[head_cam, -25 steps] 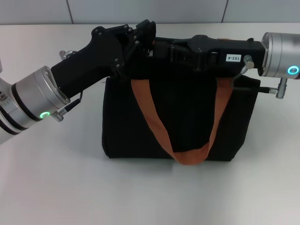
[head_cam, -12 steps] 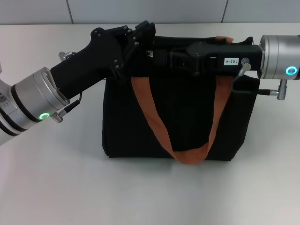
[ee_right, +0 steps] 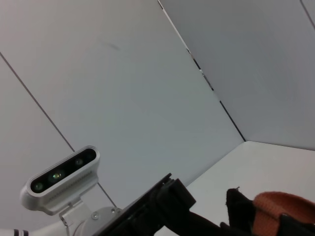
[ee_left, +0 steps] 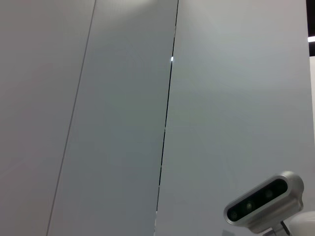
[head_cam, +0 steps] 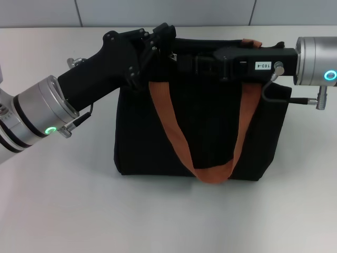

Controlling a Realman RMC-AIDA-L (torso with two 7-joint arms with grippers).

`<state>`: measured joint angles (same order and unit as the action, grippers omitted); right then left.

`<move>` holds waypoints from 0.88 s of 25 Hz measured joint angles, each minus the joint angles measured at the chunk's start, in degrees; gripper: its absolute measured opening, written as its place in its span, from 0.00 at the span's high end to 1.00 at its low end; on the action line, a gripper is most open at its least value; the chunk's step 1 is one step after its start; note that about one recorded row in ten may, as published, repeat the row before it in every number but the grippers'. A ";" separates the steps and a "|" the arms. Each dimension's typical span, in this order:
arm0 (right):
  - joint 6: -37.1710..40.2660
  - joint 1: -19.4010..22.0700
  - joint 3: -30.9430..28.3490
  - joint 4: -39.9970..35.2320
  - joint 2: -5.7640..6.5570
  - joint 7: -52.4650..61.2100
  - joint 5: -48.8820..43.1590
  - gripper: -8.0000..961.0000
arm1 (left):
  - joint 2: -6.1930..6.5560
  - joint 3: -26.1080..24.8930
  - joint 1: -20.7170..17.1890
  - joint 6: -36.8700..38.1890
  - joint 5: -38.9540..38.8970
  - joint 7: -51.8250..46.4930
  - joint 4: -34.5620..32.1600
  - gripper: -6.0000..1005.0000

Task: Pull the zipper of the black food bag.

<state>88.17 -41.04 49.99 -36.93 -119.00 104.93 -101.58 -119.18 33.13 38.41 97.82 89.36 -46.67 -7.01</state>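
The head view looks forward and down from close range over the surface, while both wrist views tilt upward at the panelled wall, each catching the other arm's wrist camera, the right wrist view also sharing the orange strap.

The black food bag stands upright mid-surface, the left end effector at its top left corner, the right end effector lying along its top edge.

zipper hidden behind grippers, both arms cut off at edges, bag top obscured
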 joint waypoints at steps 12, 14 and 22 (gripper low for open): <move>-1.15 2.02 -0.09 -3.91 0.05 3.69 -0.21 0.99 | 0.00 0.00 0.09 0.01 -0.20 0.00 -0.02 0.96; -1.19 2.32 -0.08 -4.40 0.05 4.37 -0.43 0.99 | 0.00 0.00 0.08 0.05 -0.44 0.00 -0.02 0.96; -1.38 2.90 -0.23 -5.64 0.07 6.81 -1.83 0.99 | 0.00 0.00 -0.08 0.10 -0.66 0.00 -0.02 0.96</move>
<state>86.78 -38.14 49.77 -42.58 -118.93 111.74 -103.41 -119.18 33.14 38.33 97.92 88.70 -46.66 -7.03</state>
